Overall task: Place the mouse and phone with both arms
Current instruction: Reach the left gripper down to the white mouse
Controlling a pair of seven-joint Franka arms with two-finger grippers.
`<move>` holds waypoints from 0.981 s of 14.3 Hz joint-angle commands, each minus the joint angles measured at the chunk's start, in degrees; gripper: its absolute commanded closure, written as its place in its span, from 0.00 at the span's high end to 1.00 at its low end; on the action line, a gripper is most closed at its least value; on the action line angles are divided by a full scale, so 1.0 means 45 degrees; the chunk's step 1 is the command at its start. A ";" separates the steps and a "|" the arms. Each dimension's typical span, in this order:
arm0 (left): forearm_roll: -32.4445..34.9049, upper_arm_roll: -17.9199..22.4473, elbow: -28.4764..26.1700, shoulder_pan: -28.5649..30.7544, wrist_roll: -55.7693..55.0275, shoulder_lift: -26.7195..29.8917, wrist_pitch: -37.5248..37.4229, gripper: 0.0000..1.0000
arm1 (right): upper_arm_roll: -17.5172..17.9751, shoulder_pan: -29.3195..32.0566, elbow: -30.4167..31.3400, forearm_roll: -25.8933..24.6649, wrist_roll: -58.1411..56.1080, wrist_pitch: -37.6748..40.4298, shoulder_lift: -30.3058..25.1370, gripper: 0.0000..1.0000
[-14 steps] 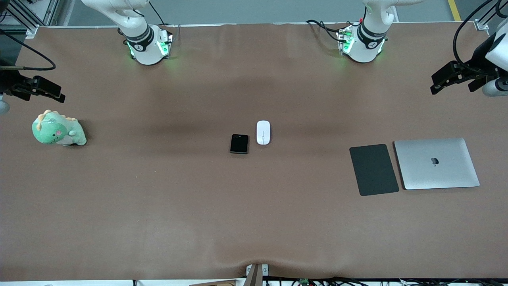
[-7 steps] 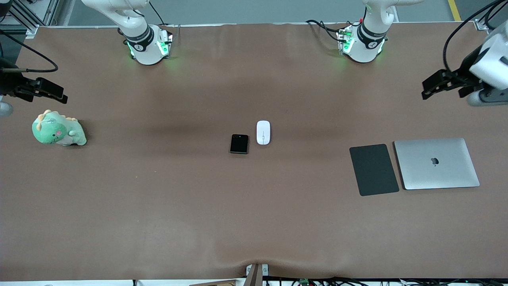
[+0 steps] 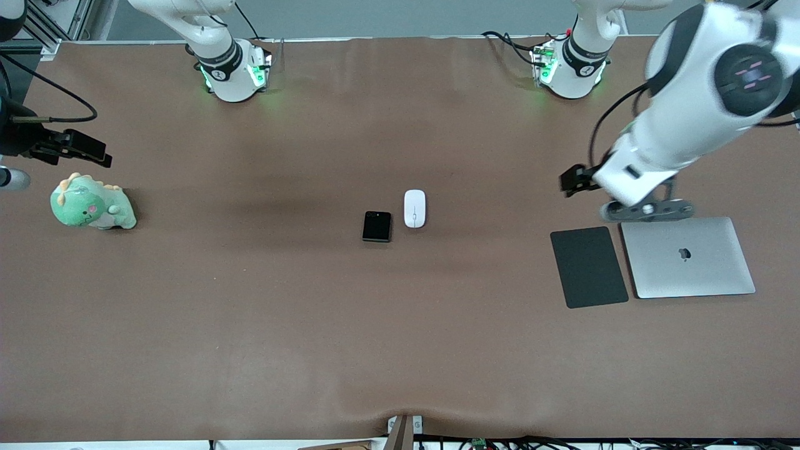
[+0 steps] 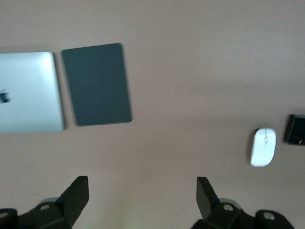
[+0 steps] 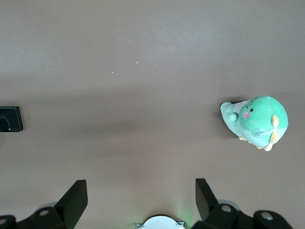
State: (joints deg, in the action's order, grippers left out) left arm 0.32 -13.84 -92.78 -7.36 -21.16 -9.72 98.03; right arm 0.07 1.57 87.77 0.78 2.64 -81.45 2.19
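- While lying flat near the middle of the table, white mouse untouched, thin grey line at the end toward the front camera.
- Just beside the mouse, toward the right arm's end and slightly nearer the front camera: black phone, flat, camera dot at its end toward the bases, a narrow gap apart from the mouse.
- Well apart from the mouse, toward the left arm's end and somewhat nearer the front camera: dark grey pad, flat on the table.
- Just past the pad from the mouse, side by side with it and apart by a thin strip of table: closed silver laptop, logo up.
- Well apart from the mouse toward the right arm's end, about level with it: green plush dinosaur, sitting on the table.
- Up in the air over bare table between the mouse and the pad, close to the pad's edge toward the bases: left gripper, fingers spread wide with nothing between them; mouse, phone, pad and laptop all seen below in the left wrist view.
- Far from the mouse, in the air over the table beside the plush dinosaur: right gripper, fingers likewise parted and empty; phone at the margin of the right wrist view.
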 commanded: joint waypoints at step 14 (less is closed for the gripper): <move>-0.0071 0.0009 -0.1551 -0.4787 -0.4984 -0.3812 0.5653 1.00 | 0.0160 0.0335 -0.0012 0.0179 -0.0841 -0.0084 0.0880 1.00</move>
State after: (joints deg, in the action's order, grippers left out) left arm 0.32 -14.09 -100.37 -26.83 -41.45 -24.40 120.63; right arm 0.06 1.86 87.85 0.85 -0.66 -81.52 4.89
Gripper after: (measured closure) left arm 0.000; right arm 0.000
